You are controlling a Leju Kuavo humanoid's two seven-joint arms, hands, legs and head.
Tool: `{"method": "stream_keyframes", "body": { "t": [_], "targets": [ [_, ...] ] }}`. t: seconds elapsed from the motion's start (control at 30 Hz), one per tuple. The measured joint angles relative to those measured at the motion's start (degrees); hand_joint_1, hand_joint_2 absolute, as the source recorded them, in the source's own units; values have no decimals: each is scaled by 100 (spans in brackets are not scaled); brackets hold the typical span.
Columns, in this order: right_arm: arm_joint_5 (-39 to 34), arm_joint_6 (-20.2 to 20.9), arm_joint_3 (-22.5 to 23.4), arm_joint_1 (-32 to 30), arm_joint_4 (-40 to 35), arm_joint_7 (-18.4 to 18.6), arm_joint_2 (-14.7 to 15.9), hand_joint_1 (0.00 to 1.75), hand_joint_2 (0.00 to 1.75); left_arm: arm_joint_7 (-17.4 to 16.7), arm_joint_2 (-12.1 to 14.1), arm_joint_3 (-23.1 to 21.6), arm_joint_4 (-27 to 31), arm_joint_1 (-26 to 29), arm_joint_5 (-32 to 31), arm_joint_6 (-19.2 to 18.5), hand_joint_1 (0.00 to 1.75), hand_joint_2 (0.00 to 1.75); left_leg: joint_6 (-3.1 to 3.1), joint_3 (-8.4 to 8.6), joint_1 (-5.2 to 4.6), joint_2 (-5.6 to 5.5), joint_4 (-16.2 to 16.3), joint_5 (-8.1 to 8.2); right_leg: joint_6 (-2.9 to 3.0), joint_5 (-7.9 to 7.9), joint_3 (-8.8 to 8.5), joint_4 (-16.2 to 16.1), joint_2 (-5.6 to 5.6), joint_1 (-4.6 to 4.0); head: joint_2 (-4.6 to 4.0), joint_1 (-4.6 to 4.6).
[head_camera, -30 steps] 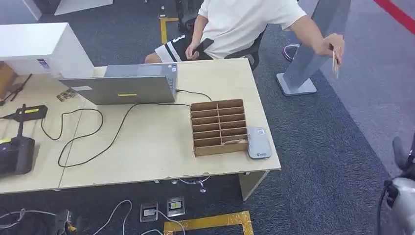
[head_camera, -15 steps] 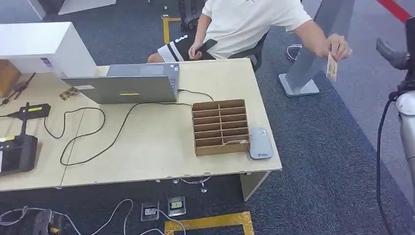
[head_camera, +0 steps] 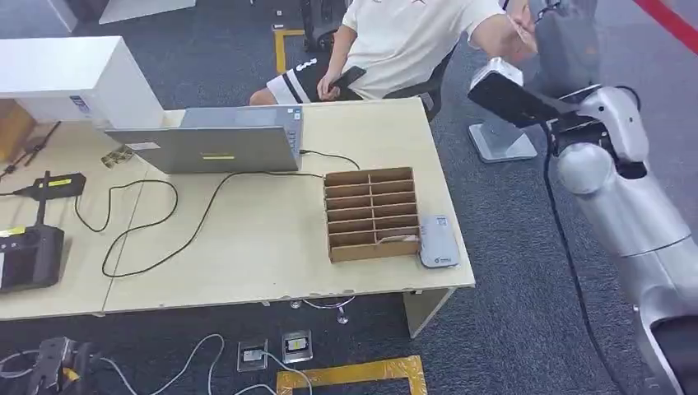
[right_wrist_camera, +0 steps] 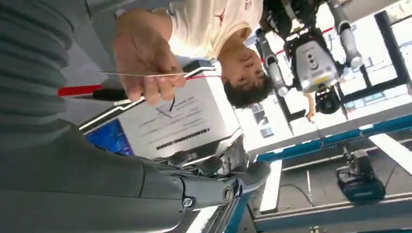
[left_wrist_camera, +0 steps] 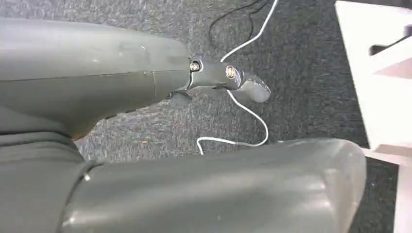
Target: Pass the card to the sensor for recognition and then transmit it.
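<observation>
Right hand (right_wrist_camera: 214,182) is raised with nothing held, fingers loosely apart, near the card (right_wrist_camera: 145,74) pinched in a person's hand (right_wrist_camera: 143,56); thin, stiff and light, it is best pinched at its free edge.

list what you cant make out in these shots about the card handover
- Card: right wrist view shows it edge-on in the person's hand; its face is unreadable.
- Right hand: the right wrist view shows it apart from the card; in the head view it is blurred, so its fingers are unclear there.
- Left hand: left wrist view, its grey cover hides most fingers.
- Sensor: head view, markings too small.
</observation>
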State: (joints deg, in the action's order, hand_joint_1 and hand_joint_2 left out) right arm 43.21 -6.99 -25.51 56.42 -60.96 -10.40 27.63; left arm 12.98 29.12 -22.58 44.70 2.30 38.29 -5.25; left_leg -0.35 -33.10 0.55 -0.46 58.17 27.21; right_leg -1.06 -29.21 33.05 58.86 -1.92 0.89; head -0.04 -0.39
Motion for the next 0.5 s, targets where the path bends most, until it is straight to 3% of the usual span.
{"method": "stream_keyframes", "body": {
  "t": [0.17,0.5],
  "targets": [
    [103,-13,-194,-110,-103,85,-87,0,175,5,172,-116,262,42,262,0,0,0,0,0,-1,3,0,0,0,0,0,-4,3,1,0,4],
    [299,-216,-275,-392,-146,407,-15,0,175,55,234,-432,238,21,944,0,0,0,-1,1,-1,10,1,2,0,0,3,-12,7,1,0,0]
  ]
}}
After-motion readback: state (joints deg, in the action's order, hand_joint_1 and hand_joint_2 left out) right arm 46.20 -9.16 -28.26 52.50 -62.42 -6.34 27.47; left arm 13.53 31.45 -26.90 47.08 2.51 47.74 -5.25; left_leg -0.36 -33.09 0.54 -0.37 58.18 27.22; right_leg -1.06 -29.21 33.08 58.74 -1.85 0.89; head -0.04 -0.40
